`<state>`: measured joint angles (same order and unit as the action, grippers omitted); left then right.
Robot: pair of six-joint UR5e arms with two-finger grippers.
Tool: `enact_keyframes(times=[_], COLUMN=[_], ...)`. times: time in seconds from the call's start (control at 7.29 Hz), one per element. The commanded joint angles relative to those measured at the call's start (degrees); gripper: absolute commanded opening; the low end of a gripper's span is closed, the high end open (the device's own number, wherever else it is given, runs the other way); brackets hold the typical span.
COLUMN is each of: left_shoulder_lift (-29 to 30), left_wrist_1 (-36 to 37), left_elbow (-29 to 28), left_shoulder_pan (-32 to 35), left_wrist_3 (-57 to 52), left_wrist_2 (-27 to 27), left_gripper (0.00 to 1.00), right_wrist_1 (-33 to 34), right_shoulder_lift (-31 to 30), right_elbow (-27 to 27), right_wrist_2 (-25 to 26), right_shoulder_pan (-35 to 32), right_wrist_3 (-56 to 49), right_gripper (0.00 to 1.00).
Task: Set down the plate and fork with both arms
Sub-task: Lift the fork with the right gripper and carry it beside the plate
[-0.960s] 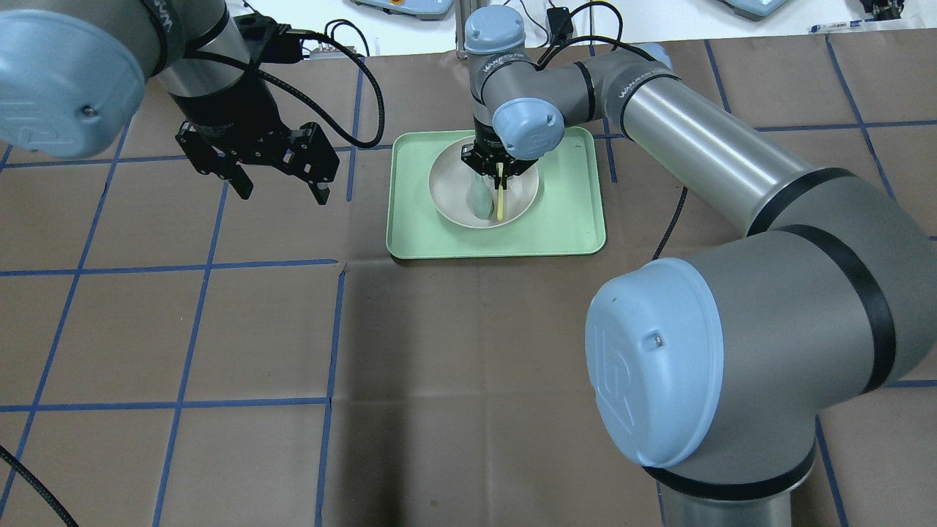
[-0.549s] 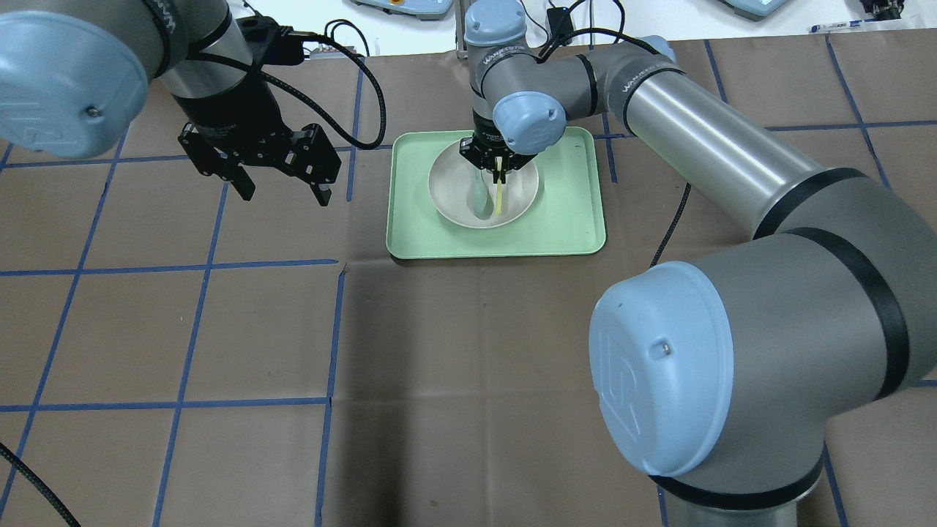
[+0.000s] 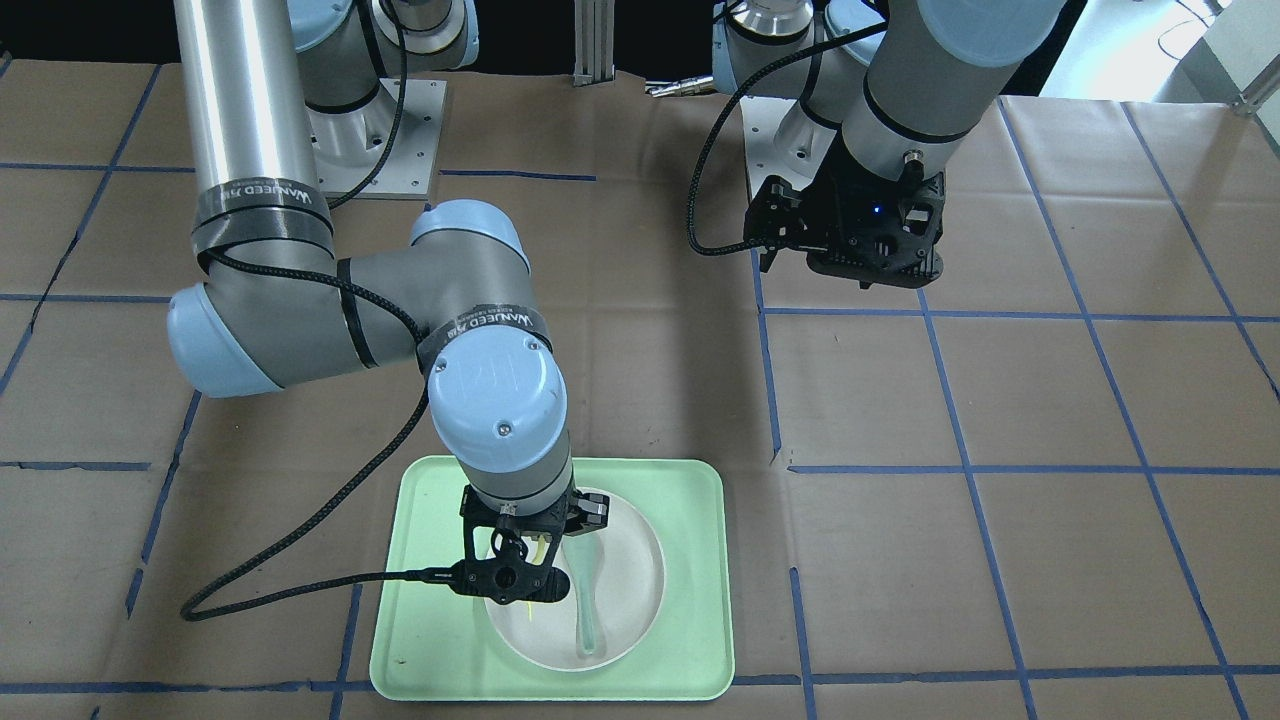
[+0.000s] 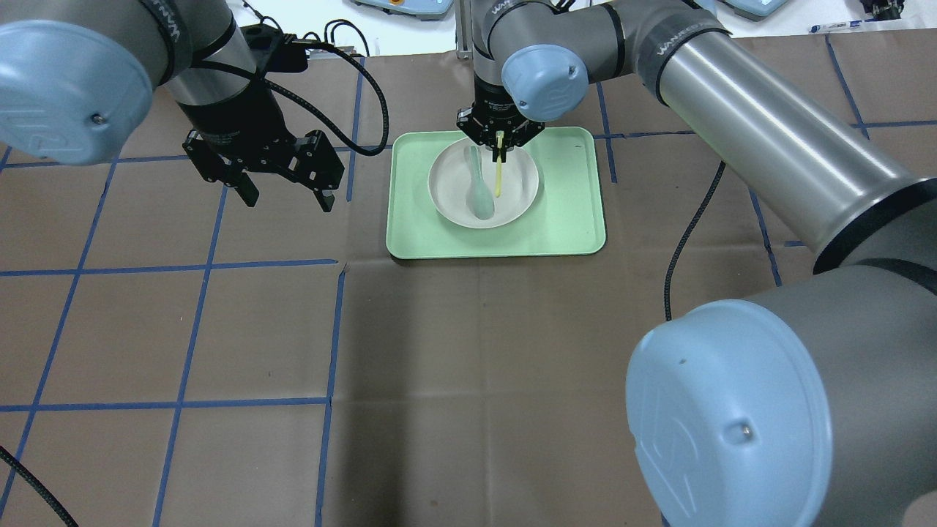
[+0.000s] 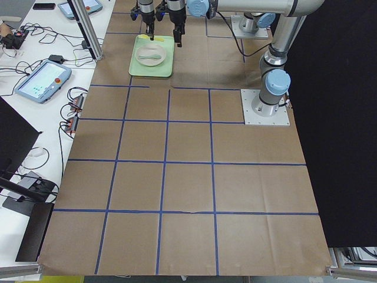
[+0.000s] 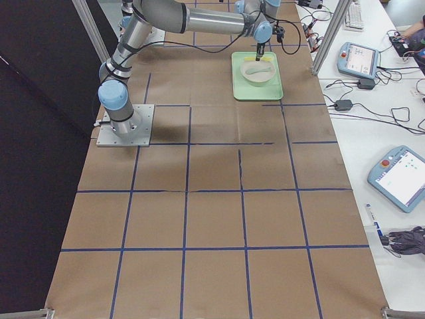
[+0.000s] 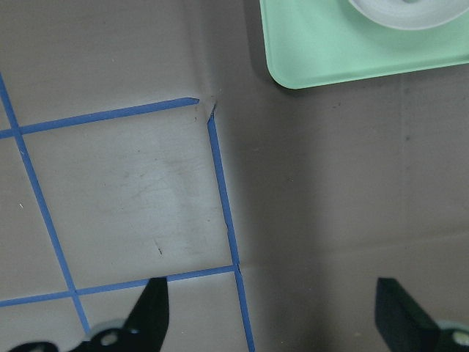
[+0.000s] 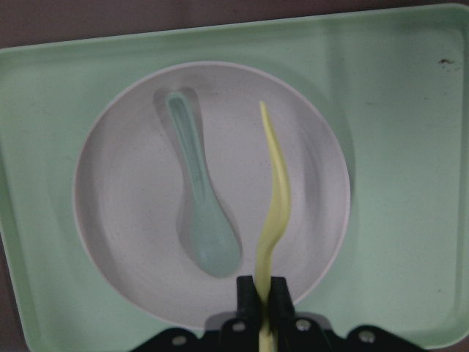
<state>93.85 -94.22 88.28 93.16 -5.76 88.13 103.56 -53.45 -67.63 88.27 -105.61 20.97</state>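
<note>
Opposed overhead and front views, tray [image 4: 571, 219] in both; wrist cameras close, side views far

Brown table [image 4: 468, 351], blue tape grid [image 4: 187, 402]; white side bench [image 5: 56, 138]; black backdrop [image 5: 347, 118].

On my screen the worktop [image 4: 468, 351] is covered in matt brown paper, creased near the tray [image 8: 410, 147] and crossed by slightly shiny blue tape [image 4: 198, 264]. The tray looks like smooth pale-green plastic with a soft sheen. On it, the plate [image 8: 124, 198] is matt and faintly speckled. The fork [image 8: 275, 198] is smooth yellow plastic and the spoon [image 8: 201, 220] is duller. I see brushed bright metal on the right arm [image 4: 739, 124] and satin plastic on its joint caps [image 4: 545, 72]. The right pincer [image 8: 261, 290] and left pincer [image 4: 289, 201] are matt black.
</note>
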Motion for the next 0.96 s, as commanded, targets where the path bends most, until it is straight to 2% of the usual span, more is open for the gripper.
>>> enact_keyframes(times=[0.0, 0.27, 0.55, 0.82], left_shoulder_lift=[0.1, -0.2, -0.2, -0.2], left_wrist_1=[0.0, 0.0, 0.0, 0.0], left_elbow=[0.0, 0.0, 0.0, 0.0], left_shoulder_pan=[0.0, 0.0, 0.0, 0.0], left_wrist_3=[0.0, 0.0, 0.0, 0.0], left_wrist_2=[0.0, 0.1, 0.1, 0.1], left_gripper=[1.00, 1.00, 1.00, 1.00], right_wrist_1=[-0.8, -0.8, 0.6, 5.0], right_shoulder_lift=[-1.2, -1.2, -1.2, -1.1], right_elbow=[-0.8, -1.1, -5.6, -8.9], right_wrist_2=[0.6, 0.1, -0.3, -0.7], right_shoulder_pan=[1.6, 5.7, 7.7, 9.6], right_wrist_3=[-2.9, -6.8, -9.3, -11.5], right_gripper=[0.00, 0.00, 0.00, 0.00])
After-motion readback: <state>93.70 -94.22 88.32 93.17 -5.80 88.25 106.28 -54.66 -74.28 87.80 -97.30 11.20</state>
